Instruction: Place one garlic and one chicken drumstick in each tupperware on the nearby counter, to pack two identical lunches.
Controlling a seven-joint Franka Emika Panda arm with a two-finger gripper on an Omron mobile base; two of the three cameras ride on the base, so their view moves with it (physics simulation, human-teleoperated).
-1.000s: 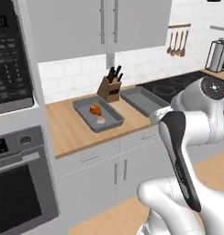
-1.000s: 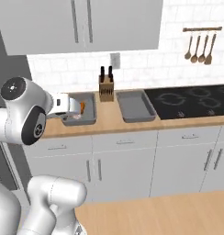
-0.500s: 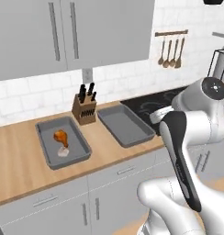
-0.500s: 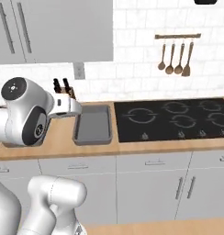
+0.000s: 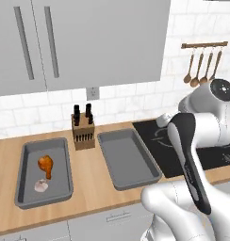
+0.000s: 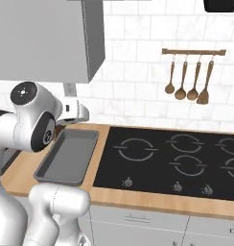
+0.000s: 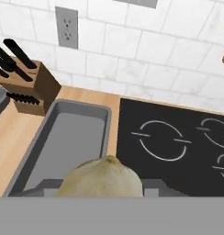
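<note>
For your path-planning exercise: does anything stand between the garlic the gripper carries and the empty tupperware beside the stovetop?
Nothing visible does. In the hand view the garlic sits in the gripper, with the empty tupperware open and bare just beyond it. The knife block stands off to one side on the counter, outside the path.

You've got a glossy white arm (image 5: 206,122), rounded links, dark grey joint bands, round grey cap above the stovetop (image 5: 183,146).
</note>
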